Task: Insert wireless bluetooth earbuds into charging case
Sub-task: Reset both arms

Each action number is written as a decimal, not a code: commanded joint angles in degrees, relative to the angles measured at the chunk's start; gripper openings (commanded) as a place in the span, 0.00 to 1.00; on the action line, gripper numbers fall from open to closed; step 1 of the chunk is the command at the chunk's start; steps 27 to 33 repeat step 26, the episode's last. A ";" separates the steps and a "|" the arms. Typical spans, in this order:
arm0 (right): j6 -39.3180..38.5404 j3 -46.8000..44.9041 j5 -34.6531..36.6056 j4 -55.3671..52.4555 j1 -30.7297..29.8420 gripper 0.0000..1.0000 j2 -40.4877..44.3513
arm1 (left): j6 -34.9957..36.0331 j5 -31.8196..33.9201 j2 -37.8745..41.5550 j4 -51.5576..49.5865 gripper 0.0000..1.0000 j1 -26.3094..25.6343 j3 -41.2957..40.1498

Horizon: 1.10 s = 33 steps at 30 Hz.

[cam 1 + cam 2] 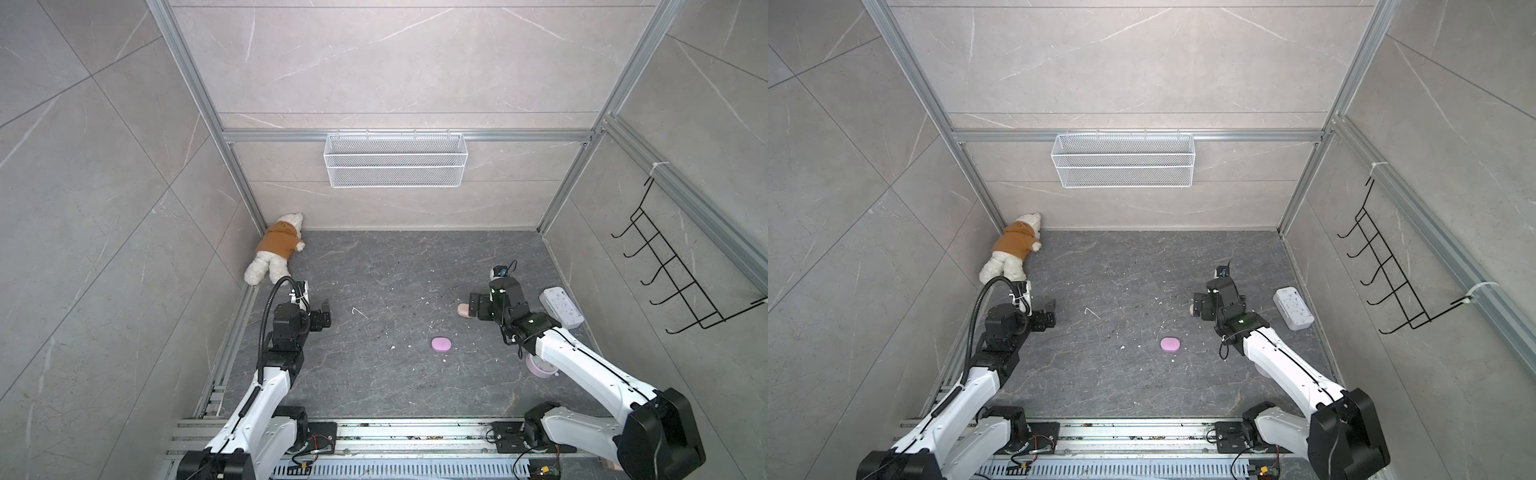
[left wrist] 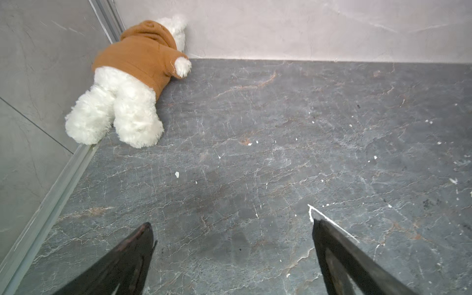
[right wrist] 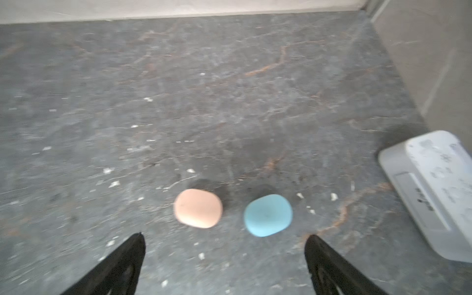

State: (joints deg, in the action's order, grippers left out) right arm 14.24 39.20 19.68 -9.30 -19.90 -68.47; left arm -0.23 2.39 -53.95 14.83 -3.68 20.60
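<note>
In both top views I have the closed lilac oval plastic charging case point(image 1: 441, 345) point(image 1: 1170, 345) lying flat on the dark grey marbled tabletop point(image 1: 395, 266) point(image 1: 1121, 270), about midway between the arms, its long axis running side to side. The right gripper point(image 1: 472, 306) point(image 1: 1198, 306) hovers farther back. A peach oval case point(image 1: 462, 309) point(image 1: 1192, 309) pokes out just beside its fingers, mostly covered. A white plastic power strip point(image 1: 561, 307) point(image 1: 1293, 308) lies near that gripper, toward the right wall. A pale lilac rounded thing point(image 1: 540, 369) sits half hidden under the right forearm, and I cannot tell what it is. The left gripper point(image 1: 322, 311) point(image 1: 1047, 312) hovers near a white plush bear in a brown hoodie point(image 1: 276, 249) point(image 1: 1013, 247), which lies face down in the back left corner. My left wrist view shows the left gripper point(image 2: 231, 223) spread wide over bare, crumb-flecked stone. My right wrist view is blurred. There the right gripper point(image 3: 224, 235) is also spread wide, with nothing between its fingers. Just ahead of the tips, the peach case point(image 3: 198, 208) and a light blue oval case point(image 3: 267, 215) sit closed, side by side but apart. Their long axes run roughly parallel to the line joining the fingertips. I cannot make out the earbuds themselves in any view.
</note>
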 commanded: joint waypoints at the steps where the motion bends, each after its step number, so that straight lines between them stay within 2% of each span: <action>1: -8.90 -5.50 4.25 15.18 1.65 1.00 -3.82 | 3.15 -3.04 -3.11 13.57 0.99 2.05 -1.45; 6: -18.20 -16.42 2.96 44.06 3.66 1.00 -7.48 | 3.39 -4.86 -10.12 24.00 0.99 4.84 -3.27; 8: -18.53 -18.09 1.27 50.95 6.14 1.00 -9.89 | 2.50 -5.12 -13.51 28.01 0.99 6.05 -3.20; 11: -15.88 -18.87 -4.69 53.35 9.74 1.00 -10.46 | 2.35 -6.36 -16.78 30.79 0.99 7.27 -1.29; 12: -15.53 -21.30 -7.14 59.65 10.62 1.00 -12.16 | 2.02 -6.26 -18.06 32.21 0.99 7.52 -0.90; 14: -15.65 -25.20 -7.69 74.07 11.20 1.00 -17.99 | 2.10 -7.48 -20.45 33.10 0.99 8.05 0.77; 15: -15.58 -25.52 -6.89 76.51 11.42 1.00 -19.78 | 2.09 -7.83 -22.03 35.03 0.99 8.31 1.18; 18: -13.00 -22.51 0.12 68.57 11.13 1.00 -18.69 | 1.26 -8.59 -25.39 37.12 0.99 8.67 2.55; 19: -12.98 -22.44 0.84 69.03 11.10 1.00 -18.90 | 0.83 -8.89 -26.07 37.42 0.99 8.65 2.81; 21: -13.45 -22.94 0.70 71.93 11.05 1.00 -19.94 | 0.37 -8.73 -27.00 38.13 0.99 8.69 2.95; 33: -12.95 -22.59 1.18 70.41 11.03 1.00 -19.59 | 0.47 -9.54 -28.04 38.26 0.99 8.65 3.39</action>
